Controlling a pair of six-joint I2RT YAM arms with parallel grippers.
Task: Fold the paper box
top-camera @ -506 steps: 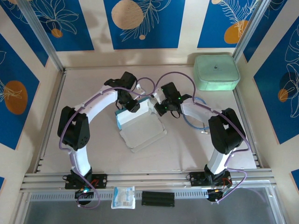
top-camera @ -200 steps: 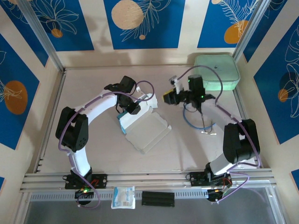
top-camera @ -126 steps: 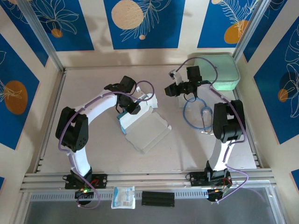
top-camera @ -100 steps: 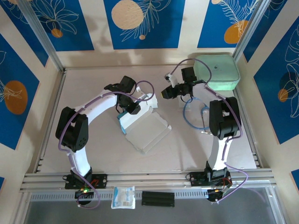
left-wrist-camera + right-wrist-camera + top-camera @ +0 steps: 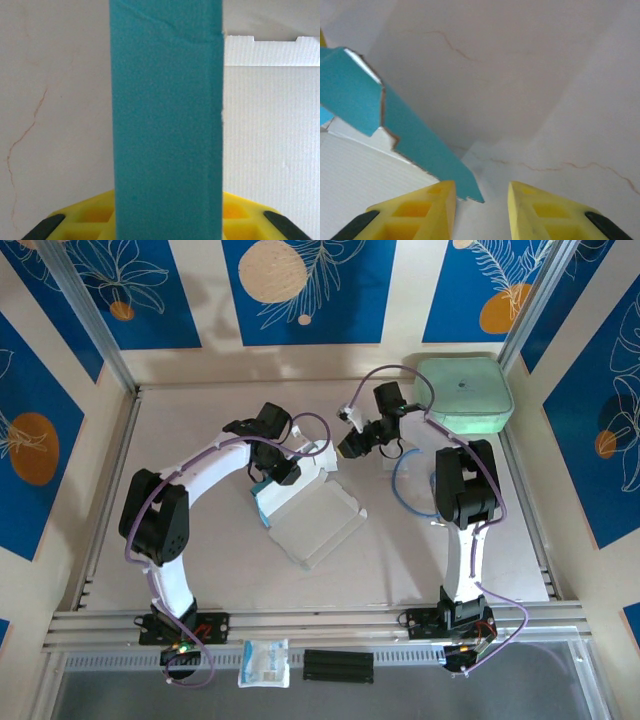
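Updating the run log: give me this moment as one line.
left gripper: shut on paper box flap | right gripper: open, empty, beside far flap | fold: not finished

The paper box (image 5: 310, 515) is light blue outside, reading teal up close, and whitish inside with fine ribbed lines. The surface (image 5: 380, 560) is pale beige with thin reddish-brown veins. The left claw (image 5: 167, 225) and right claw (image 5: 481, 207) are yellow with black pads. The case (image 5: 463, 395) is mint green. The walls (image 5: 340, 290) bear cream stripes and blue panels with orange discs and white leaf outlines
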